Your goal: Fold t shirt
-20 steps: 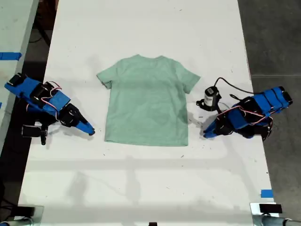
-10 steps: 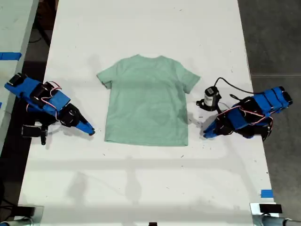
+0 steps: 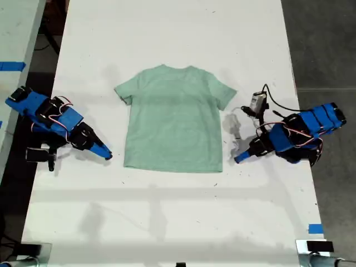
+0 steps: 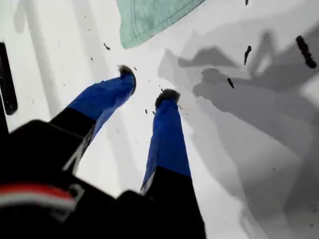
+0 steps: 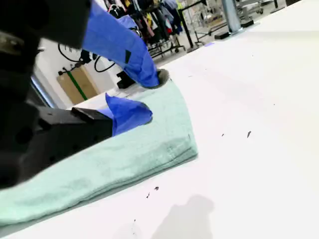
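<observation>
T shirt (image 3: 173, 119) lies flat and unfolded, mint green, neck toward the top of the exterior view, around the middle of the white table (image 3: 167, 222); both sleeves are spread out. My first gripper (image 3: 238, 159) is on the exterior view's right, tip down near the table just beside the shirt's lower corner on that side, not touching the cloth. In the first wrist view my first gripper (image 4: 147, 82) has its two blue fingers (image 4: 167, 134) clearly apart with nothing between them. The tips are dark and fuzzy, bare table shows in the gap, and the shirt corner (image 4: 149, 17) is a little beyond the tips. That arm's wrist camera (image 3: 257, 102) sticks up with a black cable behind it. My second gripper (image 3: 108, 155) is on the exterior view's left, lying low on the table, tip near the shirt's other lower corner and apart from it. In the second wrist view my second gripper (image 5: 149, 97) shows a small gap between the upper and lower blue fingers and holds nothing. The hem and corner of the shirt (image 5: 124, 159) sit right in front, and from this low angle I cannot tell whether the tips touch the cloth. There is blue tape (image 3: 315, 228) at the table edge on the exterior view's lower right, and clothes racks (image 5: 154, 20) in the background of the second wrist view.
</observation>
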